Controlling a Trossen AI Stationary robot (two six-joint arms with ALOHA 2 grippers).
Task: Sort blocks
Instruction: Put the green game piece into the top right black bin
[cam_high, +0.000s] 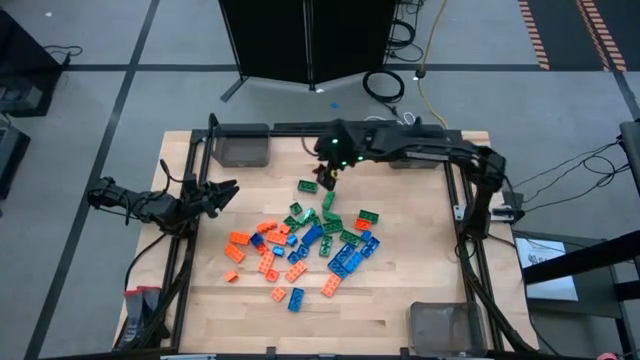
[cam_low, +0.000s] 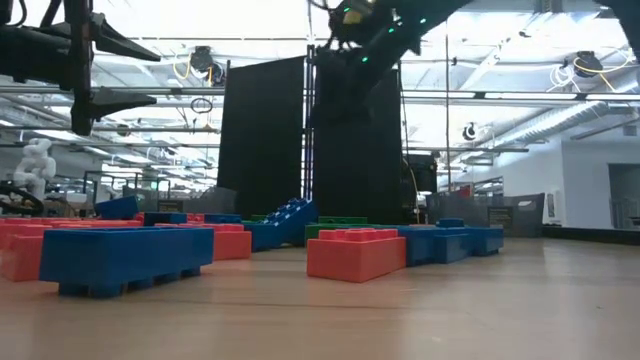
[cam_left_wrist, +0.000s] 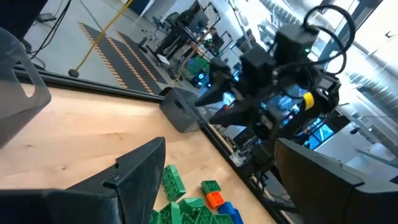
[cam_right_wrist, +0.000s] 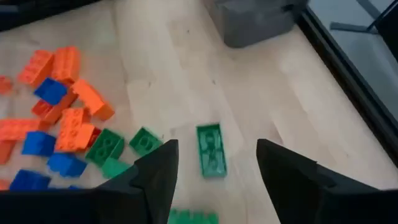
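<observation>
Orange, green and blue blocks (cam_high: 305, 240) lie scattered on the wooden table's middle. They fill the foreground of the low view, among them a blue block (cam_low: 125, 255) and an orange one (cam_low: 355, 252). My right gripper (cam_high: 325, 178) hangs open above the far side of the pile, tilted downward. Its fingers (cam_right_wrist: 168, 162) frame a lone green oblong block (cam_right_wrist: 211, 149) that lies flat on the wood below them, apart from it. My left gripper (cam_high: 222, 192) waits open and level at the table's left, holding nothing (cam_left_wrist: 81, 137).
One clear grey bin (cam_high: 243, 148) stands at the far left corner and also shows in the right wrist view (cam_right_wrist: 255, 22). Another bin (cam_high: 445, 322) stands at the near right. A black frame (cam_high: 455, 215) runs around the table. Bare wood lies between the pile and the bins.
</observation>
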